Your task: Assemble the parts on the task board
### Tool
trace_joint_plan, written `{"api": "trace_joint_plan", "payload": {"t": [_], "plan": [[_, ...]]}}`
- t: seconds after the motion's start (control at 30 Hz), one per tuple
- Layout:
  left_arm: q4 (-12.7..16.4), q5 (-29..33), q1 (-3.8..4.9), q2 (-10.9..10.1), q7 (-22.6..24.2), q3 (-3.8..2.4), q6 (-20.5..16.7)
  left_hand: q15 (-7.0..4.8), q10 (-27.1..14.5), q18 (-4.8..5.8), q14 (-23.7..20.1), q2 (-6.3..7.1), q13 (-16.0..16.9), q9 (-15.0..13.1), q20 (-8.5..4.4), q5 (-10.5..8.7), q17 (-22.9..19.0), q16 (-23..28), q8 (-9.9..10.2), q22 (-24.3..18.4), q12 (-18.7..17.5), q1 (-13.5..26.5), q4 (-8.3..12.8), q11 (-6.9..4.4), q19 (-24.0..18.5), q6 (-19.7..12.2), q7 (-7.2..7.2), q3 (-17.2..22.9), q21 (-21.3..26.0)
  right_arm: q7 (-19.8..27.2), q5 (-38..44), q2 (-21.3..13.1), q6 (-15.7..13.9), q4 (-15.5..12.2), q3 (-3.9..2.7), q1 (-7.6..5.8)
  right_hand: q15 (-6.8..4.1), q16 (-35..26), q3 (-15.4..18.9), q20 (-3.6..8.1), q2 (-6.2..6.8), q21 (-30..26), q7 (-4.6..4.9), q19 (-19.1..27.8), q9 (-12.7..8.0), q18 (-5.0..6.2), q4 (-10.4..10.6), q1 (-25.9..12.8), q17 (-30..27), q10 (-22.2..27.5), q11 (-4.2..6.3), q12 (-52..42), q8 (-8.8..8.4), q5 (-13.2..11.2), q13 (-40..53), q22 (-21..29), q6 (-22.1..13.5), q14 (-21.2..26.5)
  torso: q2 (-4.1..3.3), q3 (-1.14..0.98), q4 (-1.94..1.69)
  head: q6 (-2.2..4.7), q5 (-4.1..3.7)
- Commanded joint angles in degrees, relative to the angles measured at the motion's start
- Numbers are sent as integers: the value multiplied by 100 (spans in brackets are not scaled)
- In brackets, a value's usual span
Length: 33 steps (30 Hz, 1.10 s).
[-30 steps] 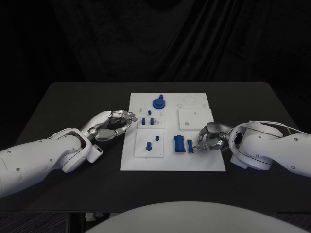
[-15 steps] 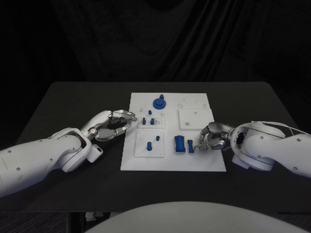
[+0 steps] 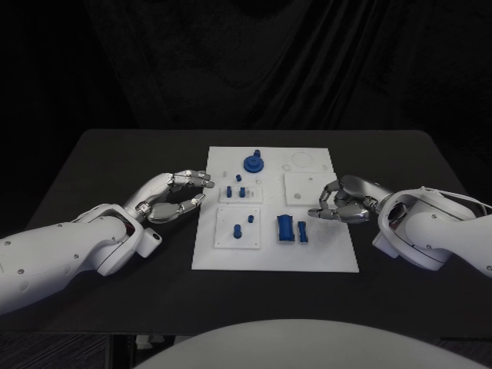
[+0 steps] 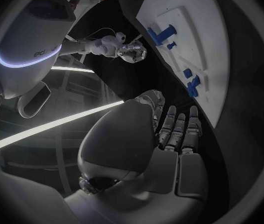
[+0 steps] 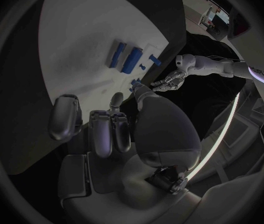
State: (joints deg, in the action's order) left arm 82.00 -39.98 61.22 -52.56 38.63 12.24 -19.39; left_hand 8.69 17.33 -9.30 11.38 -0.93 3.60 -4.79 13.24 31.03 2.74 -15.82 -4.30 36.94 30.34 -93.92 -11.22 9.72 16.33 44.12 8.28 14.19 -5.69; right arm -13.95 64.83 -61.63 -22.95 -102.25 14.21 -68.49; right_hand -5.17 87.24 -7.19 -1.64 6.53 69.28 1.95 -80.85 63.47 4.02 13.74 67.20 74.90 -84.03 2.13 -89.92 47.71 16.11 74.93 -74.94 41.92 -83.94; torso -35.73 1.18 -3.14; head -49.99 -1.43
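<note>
The white task board (image 3: 270,250) lies mid-table, also in the left wrist view (image 4: 203,20) and the right wrist view (image 5: 82,45). On it are a round blue part (image 3: 250,162), small blue pegs (image 3: 238,192), two pegs on a lower sub-plate (image 3: 237,228), a blue block (image 3: 283,228) and a narrower blue piece (image 3: 301,231). My left hand (image 3: 177,197) (image 4: 172,134) hovers at the board's left edge, fingers loosely bent, holding nothing. My right hand (image 3: 340,201) (image 5: 107,129) sits over the board's right edge beside an unfilled sub-plate (image 3: 308,187), fingers loosely bent and holding nothing.
The black table (image 3: 113,161) has bare room on both sides of the board and in front of it. A dark curtain hangs behind the table's far edge.
My right hand has drawn back from the narrow blue piece, moving up and away along the board's right edge. My left hand has shifted slightly toward the far side.
</note>
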Motion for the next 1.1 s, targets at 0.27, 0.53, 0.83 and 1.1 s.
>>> {"api": "trace_joint_plan", "payload": {"t": [0.27,0.53,0.83,1.1], "plan": [[251,686,48,-106,874,-7,-599,-274,-630,18,-687,25,-51,97,-208,-437,-101,665,98,-1104,-534,442,-557,-304,-839,-617,-102,-285,304,2092,-956,127,-1479,185,-9,-252,376,-1783,-7,-316,-127,-3494,334,2073,-23,577,260,313,-1332,1407,-357,1164,18,15,215,95,-772,1280,110,-37,21,-1,17],[203,1428,63,-36,1089,-7,-355,-668,-1511,-97,-1102,-219,-162,293,-328,-579,-231,1408,241,-2163,-1567,1151,-558,-934,-1323,-2773,-1008,-1046,402,3332,-2026,257,-1827,470,-2,-275,1032,-3648,24,-850,-178,-5066,576,3058,-263,517,272,490,-3181,5090,-997,3074,432,9,-1811,918,-1794,3688,392,-125,82,-1,99],[-39,1931,57,267,1259,-7,38,-679,-1733,-91,-1138,-460,-250,356,-361,-574,-274,1582,310,-2853,-2304,1442,-557,-1269,-1510,-3545,-1963,-2076,463,4249,-2603,326,-1984,777,0,-108,1521,-4566,28,-1332,-225,-6370,642,3552,-971,534,284,654,-4201,6040,-1483,3316,880,18,-2807,2137,-2299,4718,729,-184,183,-1,228],[-157,1771,46,396,19,-2,-67,-869,-1733,279,-1138,-368,-360,479,-622,-1322,-274,1582,430,-3143,-3034,3899,-60,-972,-1633,-3934,-1741,-2061,569,4099,-2453,427,-1806,899,5,-8,1227,-5803,231,-898,-653,-6928,383,4881,-2722,258,-235,-1537,-5280,6856,-1117,4938,-716,-483,-4330,3887,-2883,5843,773,-197,208,1,288]]}}
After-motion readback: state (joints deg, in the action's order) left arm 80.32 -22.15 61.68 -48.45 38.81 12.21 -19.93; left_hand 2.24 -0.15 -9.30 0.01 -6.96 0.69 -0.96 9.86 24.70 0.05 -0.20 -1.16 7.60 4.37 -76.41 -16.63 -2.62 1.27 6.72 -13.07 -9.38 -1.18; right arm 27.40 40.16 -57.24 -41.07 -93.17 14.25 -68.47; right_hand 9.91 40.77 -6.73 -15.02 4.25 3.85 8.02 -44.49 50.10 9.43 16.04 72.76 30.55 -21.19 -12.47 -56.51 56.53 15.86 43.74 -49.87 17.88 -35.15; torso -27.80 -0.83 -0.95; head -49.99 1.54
